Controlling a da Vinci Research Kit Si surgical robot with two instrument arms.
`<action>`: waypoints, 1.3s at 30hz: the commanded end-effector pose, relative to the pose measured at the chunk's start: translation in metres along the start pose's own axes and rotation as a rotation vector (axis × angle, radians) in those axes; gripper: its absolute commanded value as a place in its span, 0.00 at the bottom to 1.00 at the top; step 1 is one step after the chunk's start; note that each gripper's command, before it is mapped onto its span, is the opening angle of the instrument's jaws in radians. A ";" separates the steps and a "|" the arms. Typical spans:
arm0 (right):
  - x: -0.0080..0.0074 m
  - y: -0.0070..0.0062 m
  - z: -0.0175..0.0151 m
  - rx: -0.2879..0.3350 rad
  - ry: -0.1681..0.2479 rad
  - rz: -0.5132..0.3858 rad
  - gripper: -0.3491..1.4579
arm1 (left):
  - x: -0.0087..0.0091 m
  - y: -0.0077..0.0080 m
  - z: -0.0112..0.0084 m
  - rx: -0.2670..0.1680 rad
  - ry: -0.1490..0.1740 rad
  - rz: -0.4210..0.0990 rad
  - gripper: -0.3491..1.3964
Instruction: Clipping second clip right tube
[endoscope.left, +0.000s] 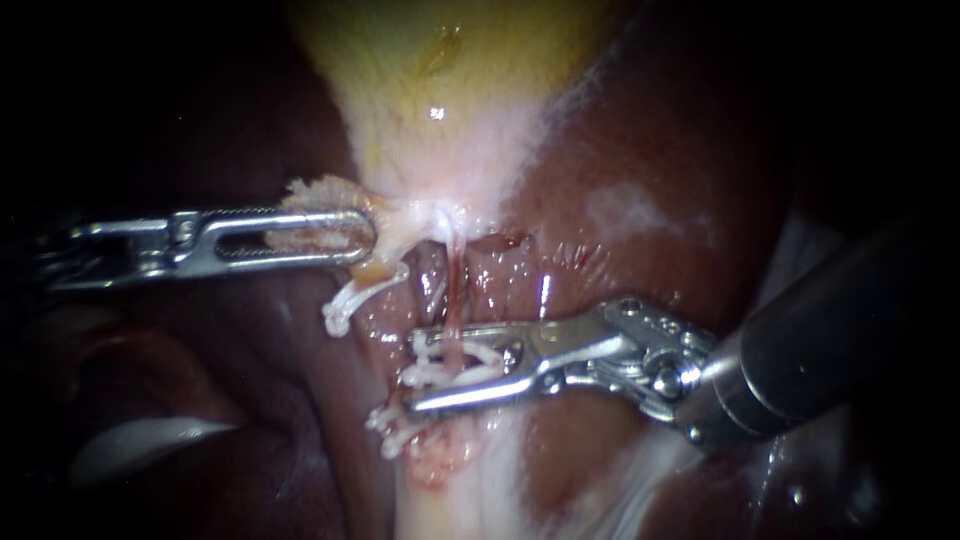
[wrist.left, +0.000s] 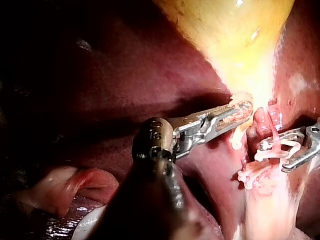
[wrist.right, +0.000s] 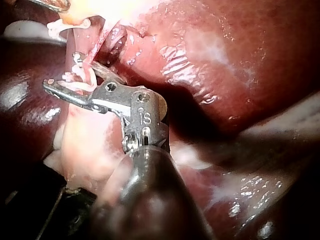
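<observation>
Two instruments: left instrument (endoscope.left: 368, 236), right instrument (endoscope.left: 415, 372), one gallbladder (endoscope.left: 440, 80), one liver (endoscope.left: 650, 140), three clips (endoscope.left: 340, 308) (endoscope.left: 455, 358) (endoscope.left: 392, 425).

White clip (endoscope.left: 462, 357) seemingly straddles the reddish right tube (endoscope.left: 455, 288).

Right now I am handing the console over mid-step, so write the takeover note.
Left instrument: jaws shut on the gallbladder at its narrow lower end.
Right instrument: jaws astride the right tube, gripping a white clip that does not look squeezed closed yet.
Done: one seated clip lies on the tube just below those jaws.
Left: close the held clip, let go, back out.
</observation>
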 end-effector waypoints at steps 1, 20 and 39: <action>0.0000 0.0000 -0.0001 0.001 -0.001 0.000 0.43 | 0.0000 0.0000 0.0000 0.000 0.000 0.000 0.00; -0.0002 0.0000 -0.0006 0.008 -0.014 0.004 0.00 | 0.0000 0.0000 0.0001 0.000 -0.001 0.000 0.00; -0.0002 0.0001 -0.0006 -0.008 -0.037 0.005 0.00 | 0.0001 0.0000 0.0000 0.000 0.000 0.000 0.00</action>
